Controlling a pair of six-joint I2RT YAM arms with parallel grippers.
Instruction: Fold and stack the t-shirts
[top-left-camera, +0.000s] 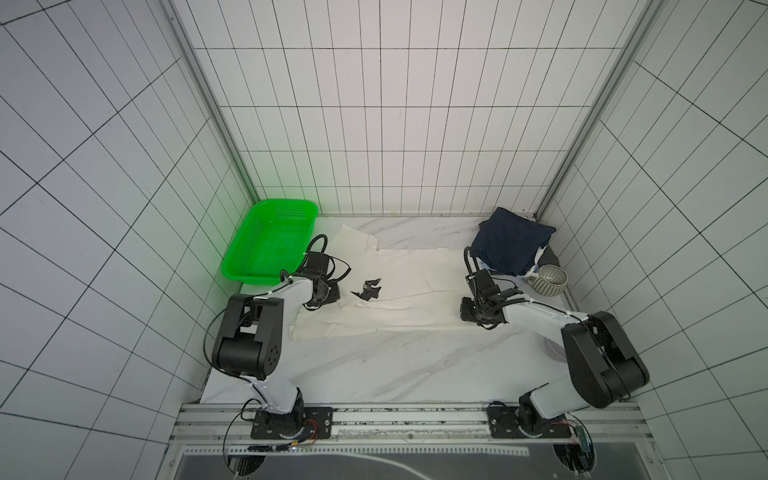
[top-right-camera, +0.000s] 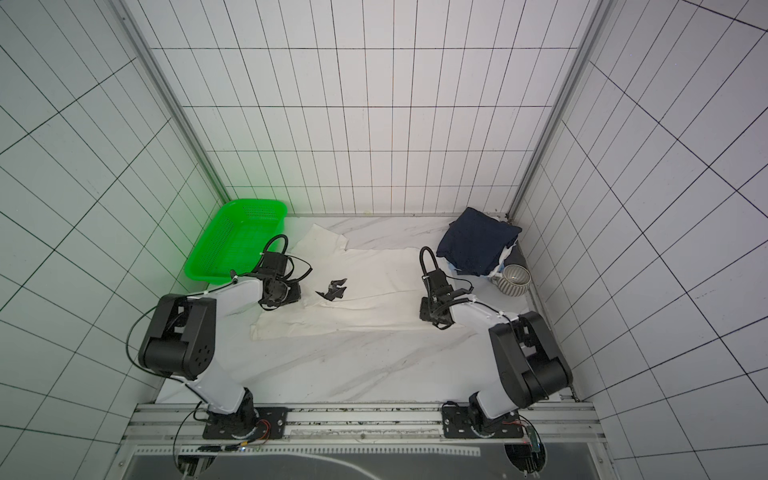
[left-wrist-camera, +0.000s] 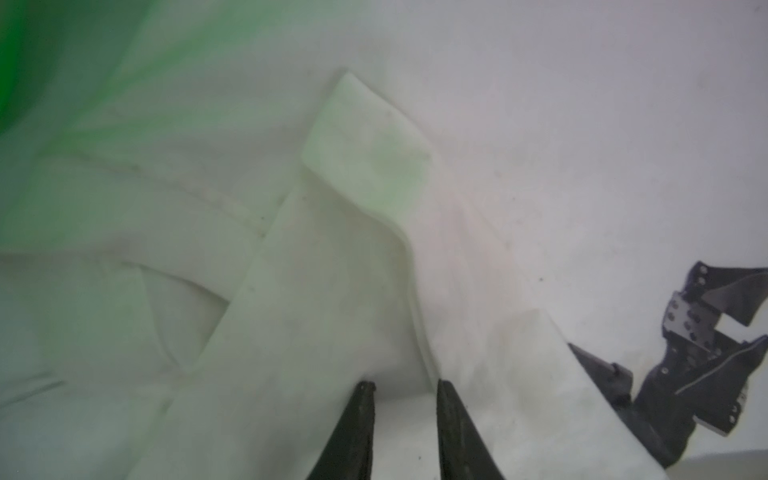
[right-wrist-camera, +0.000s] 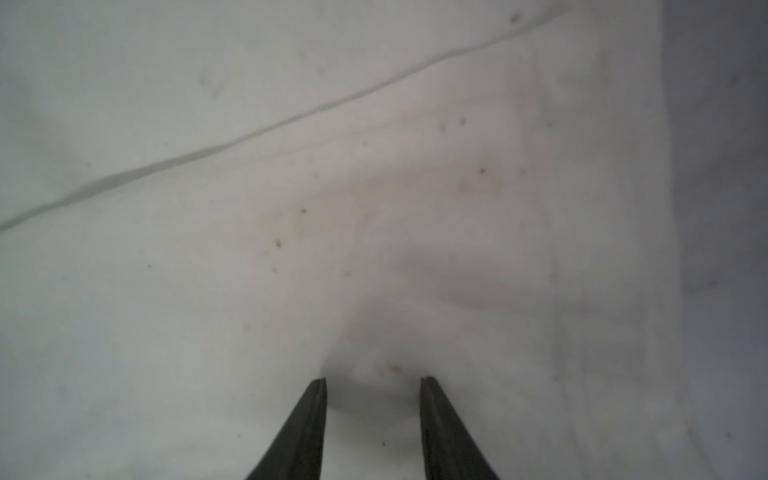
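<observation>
Claws, left (left-wrist-camera: 405, 384) and right (right-wrist-camera: 372, 380), part-open on cream shirt (top-left-camera: 415, 286); grip seemingly absent.

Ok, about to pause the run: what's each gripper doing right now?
Left gripper: jaws partly apart astride a fold of the cream t-shirt; whether it grips cannot be told.
Right gripper: open over that shirt, holding nothing.

Bright even overhead light, soft shadows, green cast near basket (top-left-camera: 270, 241), wide-angle edge bending, wrist views blurred
</observation>
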